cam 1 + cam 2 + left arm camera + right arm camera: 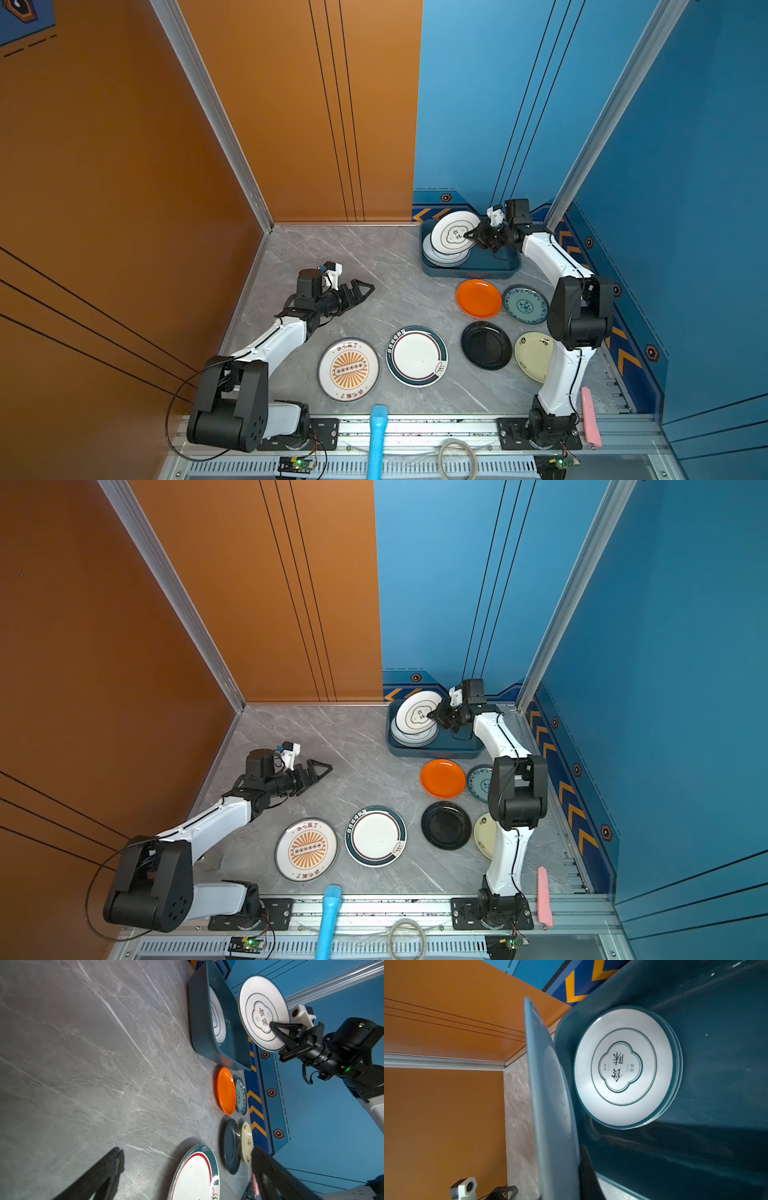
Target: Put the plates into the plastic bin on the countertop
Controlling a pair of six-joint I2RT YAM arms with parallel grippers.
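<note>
1. Plates first: the cloud-motif plate (451, 233), white with thin green rings, hangs tilted over the plastic bin (469, 272). The right gripper (468, 237) is clamped on its rim.
2. Under it, a stack (623, 1068) of matching plates lies flat in the bin's left half. The dark teal bin sits at the back right of the countertop (374, 266).
3. Six more lie loose on that grey, white-veined marble-look slab. The orange plate (478, 298) is just beside the teal patterned plate (525, 304), with the black plate (486, 345) and cream plate (534, 356) in front of them. Further left are the teal-rimmed plate (417, 356) and the sunburst plate (348, 369).
4. The left gripper (368, 289) hovers low over bare counter on the left, fingers spread wide, holding nothing.
5. Room-wise, there's an orange wall (124, 166) on the left and part of the back, a blue wall (478, 104) on the right, and aluminium rails (216, 116) at the corners.
</note>
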